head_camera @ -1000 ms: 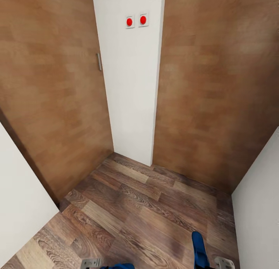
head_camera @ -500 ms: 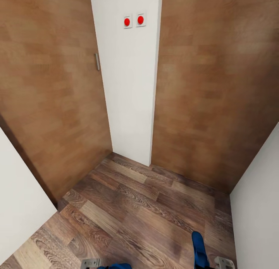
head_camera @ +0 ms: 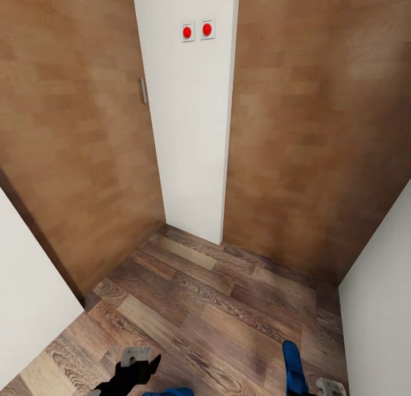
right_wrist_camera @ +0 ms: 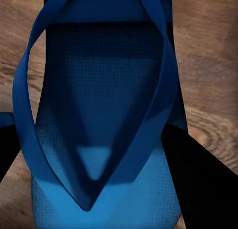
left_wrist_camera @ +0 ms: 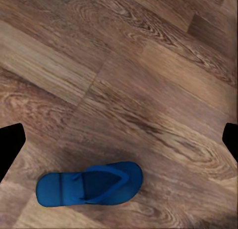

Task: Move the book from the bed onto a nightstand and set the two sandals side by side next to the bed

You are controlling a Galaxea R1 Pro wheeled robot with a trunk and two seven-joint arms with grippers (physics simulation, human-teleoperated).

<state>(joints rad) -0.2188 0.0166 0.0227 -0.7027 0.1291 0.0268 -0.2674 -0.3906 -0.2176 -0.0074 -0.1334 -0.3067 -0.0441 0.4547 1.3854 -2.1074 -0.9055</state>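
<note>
Blue sandal (left_wrist_camera: 89,184) on wood floor (left_wrist_camera: 148,65)

The wood-plank floor (head_camera: 217,304) lies open from center toward 12 o'clock, ending at a white wall pillar (head_camera: 191,127) flanked by brown wooden doors at 10 o'clock (head_camera: 74,144) and 2 o'clock (head_camera: 319,139). White walls close in at 8 o'clock (head_camera: 28,304) and 4 o'clock (head_camera: 379,310). One blue sandal (left_wrist_camera: 91,184) lies flat on the planks with bare floor around it.

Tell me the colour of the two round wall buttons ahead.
Bright red, each on a white square plate; the head view shows them best.
</note>
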